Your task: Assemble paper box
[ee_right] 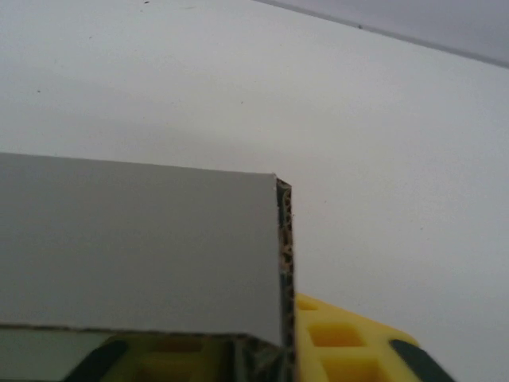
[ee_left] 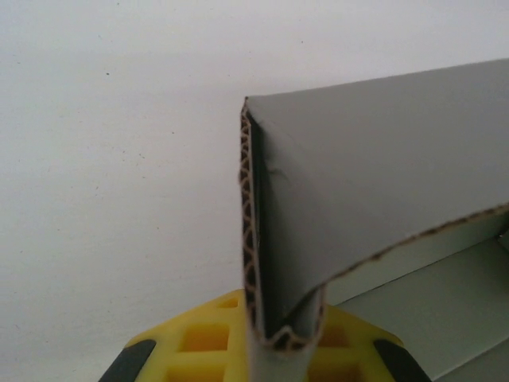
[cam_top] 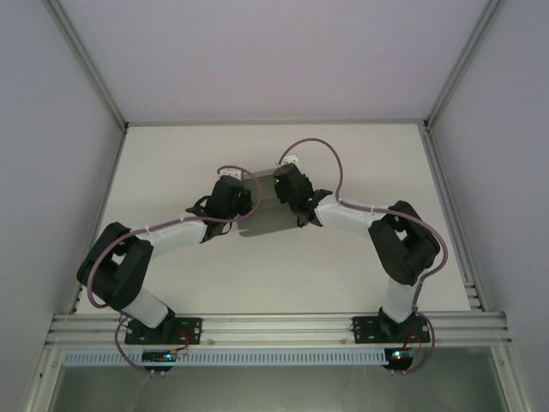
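Left pincer (ee_left: 278, 350) pinching plain grey paper box (ee_left: 382, 175) wall, right pincer (ee_right: 262, 354) astride opposite wall, grip unclear

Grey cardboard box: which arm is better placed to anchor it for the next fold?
Left, likely. The left gripper is shut on the doubled-over end wall of the grey cardboard box, a firm pinch. The right gripper straddles the opposite wall, grip unclear.

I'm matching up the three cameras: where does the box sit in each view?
Top external: box at the middle of the table.
Left wrist: box in the right half, its folded corner edge upright at centre.
Right wrist: box lower left, its corner edge just right of centre.
Shared landmark: the white table under it.
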Motion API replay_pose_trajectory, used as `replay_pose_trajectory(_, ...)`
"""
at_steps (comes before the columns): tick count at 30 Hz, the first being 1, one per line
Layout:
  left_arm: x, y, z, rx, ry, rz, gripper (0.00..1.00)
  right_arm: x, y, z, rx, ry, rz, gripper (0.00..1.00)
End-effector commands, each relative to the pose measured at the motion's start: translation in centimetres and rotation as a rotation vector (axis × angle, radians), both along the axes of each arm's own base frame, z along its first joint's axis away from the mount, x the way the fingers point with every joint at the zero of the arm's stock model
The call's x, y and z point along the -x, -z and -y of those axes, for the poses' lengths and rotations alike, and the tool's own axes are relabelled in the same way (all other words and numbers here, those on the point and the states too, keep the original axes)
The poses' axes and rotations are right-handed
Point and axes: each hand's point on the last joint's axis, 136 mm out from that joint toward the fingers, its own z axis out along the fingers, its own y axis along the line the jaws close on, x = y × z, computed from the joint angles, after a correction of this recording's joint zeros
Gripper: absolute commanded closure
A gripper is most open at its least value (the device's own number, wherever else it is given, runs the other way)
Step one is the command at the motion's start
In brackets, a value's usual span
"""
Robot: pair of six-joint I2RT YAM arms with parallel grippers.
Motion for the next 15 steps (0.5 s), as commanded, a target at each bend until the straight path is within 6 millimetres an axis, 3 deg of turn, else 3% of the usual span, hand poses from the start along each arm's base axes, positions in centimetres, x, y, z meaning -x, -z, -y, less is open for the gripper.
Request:
replay_pose_trajectory(1, -1.1, -2.2, 0.1, 0.039, -0.033, 0.050, 1.00, 0.6, 0.2, 1.3, 0.018, -0.050, -0.039, 0.66)
replay_pose_trajectory(5, -1.0, -2.2, 0.0, 0.037, -0.039, 0.049, 1.00, 2.6, -0.1, -0.7, -0.079, -0.189, -0.085, 0.41)
replay_pose_trajectory(9, -1.0, -2.3, 0.0, 0.036, -0.037, 0.052, 1.00, 3.8, -1.7, -1.9, -0.154, -0.281, -0.060, 0.18)
replay_pose_trajectory(11, -1.0, -2.3, -0.1, 0.034, -0.038, 0.052, 1.00, 4.4, -2.5, -2.1, -0.181, -0.308, -0.046, 0.01)
replay_pose_trajectory(15, -1.0, -2.3, -0.2, 0.026, -0.033, 0.053, 1.00, 5.2, -4.8, -1.5, -0.224, -0.310, 0.014, 0.01)
